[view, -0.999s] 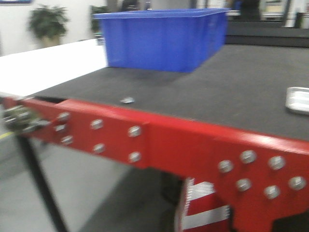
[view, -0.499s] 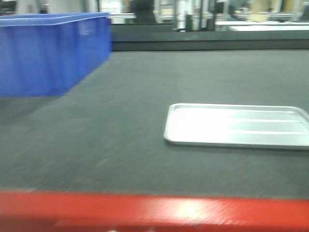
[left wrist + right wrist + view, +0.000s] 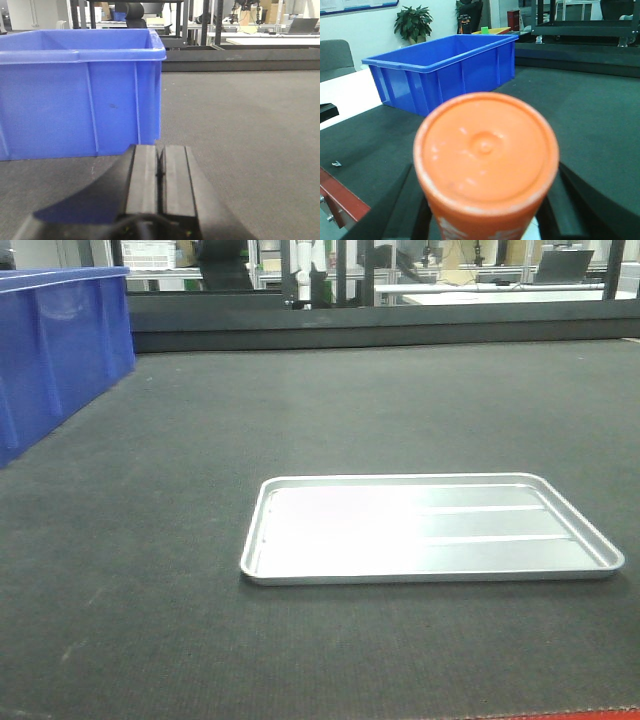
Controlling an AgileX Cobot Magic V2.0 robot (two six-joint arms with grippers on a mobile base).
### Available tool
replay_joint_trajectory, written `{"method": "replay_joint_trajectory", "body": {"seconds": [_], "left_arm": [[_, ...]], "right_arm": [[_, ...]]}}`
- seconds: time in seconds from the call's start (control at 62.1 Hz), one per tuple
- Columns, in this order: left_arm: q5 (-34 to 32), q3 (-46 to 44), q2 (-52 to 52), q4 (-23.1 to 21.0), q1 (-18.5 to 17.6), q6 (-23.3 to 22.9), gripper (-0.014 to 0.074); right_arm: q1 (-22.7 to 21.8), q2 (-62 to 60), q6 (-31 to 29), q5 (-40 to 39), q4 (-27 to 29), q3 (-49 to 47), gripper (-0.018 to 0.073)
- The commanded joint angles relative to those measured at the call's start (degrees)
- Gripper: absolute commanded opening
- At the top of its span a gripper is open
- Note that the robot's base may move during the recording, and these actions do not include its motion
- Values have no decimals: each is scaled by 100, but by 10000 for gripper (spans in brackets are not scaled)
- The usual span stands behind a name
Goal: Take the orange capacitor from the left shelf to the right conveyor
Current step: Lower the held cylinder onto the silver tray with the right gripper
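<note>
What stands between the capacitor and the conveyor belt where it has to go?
Nothing visible does. The capacitor sits in the right end effector, and the conveyor beyond it is bare dark belt. The bin stands off to one side; the tray lies flat on the belt in the front view.

Left gripper [image 3: 160, 150]: grey fingers, darker parts behind. Two flat rectangular fingers [image 3: 145, 175], each with lengthwise grooves along the top face, and a thin dark seam between them. The body behind widens into a smooth black flared housing [image 3: 100, 200].

Right gripper [image 3: 487, 200]: only black finger edges [image 3: 570, 200] visible at left and right, out of focus. Surface detail not readable.
</note>
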Motion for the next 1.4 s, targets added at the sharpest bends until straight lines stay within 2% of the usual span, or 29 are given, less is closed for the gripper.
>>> {"method": "replay_joint_trajectory", "body": {"seconds": [0.0, 0.097, 0.193, 0.419, 0.516, 0.725, 0.806, 0.967, 1.16, 1.208, 1.273, 1.386], "left_arm": [[-484, -45, 58, -31, -11, 0, -105], [-484, -45, 58, -31, -11, 0, -105], [-484, -45, 58, -31, -11, 0, -105], [-484, -45, 58, -31, -11, 0, -105], [-484, -45, 58, -31, -11, 0, -105], [-484, -45, 58, -31, -11, 0, -105], [-484, -45, 58, -31, -11, 0, -105], [-484, -45, 58, -31, -11, 0, -105], [-484, -45, 58, -31, -11, 0, -105], [-484, -45, 58, -31, -11, 0, -105], [-484, -45, 58, -31, -11, 0, -105], [-484, -45, 58, -31, -11, 0, -105]], "right_arm": [[-37, 106, -53, -542, -102, -173, 56], [-37, 106, -53, -797, -97, -166, 56], [-37, 323, -53, -1553, -265, -16, 56], [-139, 2342, -53, -2402, -277, 2, 56], [-445, 3542, -53, -3139, -262, 2, 56], [-1365, 5659, -53, -5284, -171, 2, 56], [-1526, 6262, -53, -5833, -171, 2, 56], [-1601, 7255, -128, -6254, -171, 2, 57], [-1601, 8100, -803, -6391, -171, 2, 69], [-1601, 8212, -832, -6603, -171, 2, 110], [-1601, 8294, -832, -6873, -171, 2, 225], [-1601, 8321, -827, -7307, -142, 2, 559]]}}
